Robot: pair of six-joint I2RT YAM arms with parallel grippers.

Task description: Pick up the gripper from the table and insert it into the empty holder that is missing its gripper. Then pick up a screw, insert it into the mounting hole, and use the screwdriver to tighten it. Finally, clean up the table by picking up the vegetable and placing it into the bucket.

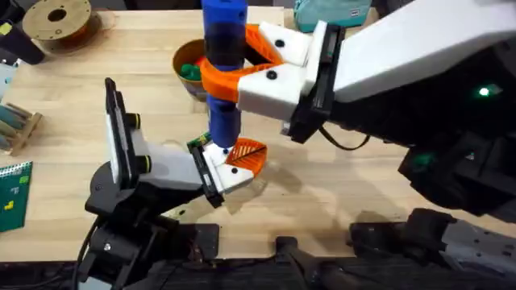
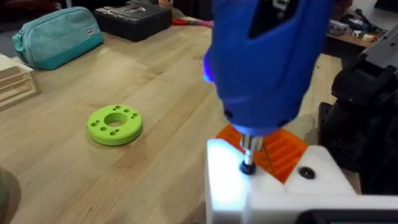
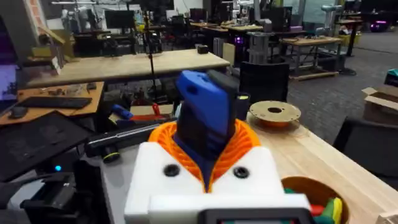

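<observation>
Right pincer (image 1: 242, 68), nearest the overhead camera, is clamped on the blue screwdriver (image 1: 223, 48), held upright with its bit pointing down. The bit (image 2: 248, 155) meets the white holder (image 2: 230, 180) of the left pincer (image 1: 234, 165), beside the orange gripper (image 2: 283, 152) seated in it. Left pincer's fingers: closed. Bucket (image 1: 184, 56) stands on the bench (image 1: 363, 185) behind the screwdriver, a green vegetable (image 1: 190, 72) inside. A green ring (image 2: 115, 124) lies well apart.
</observation>
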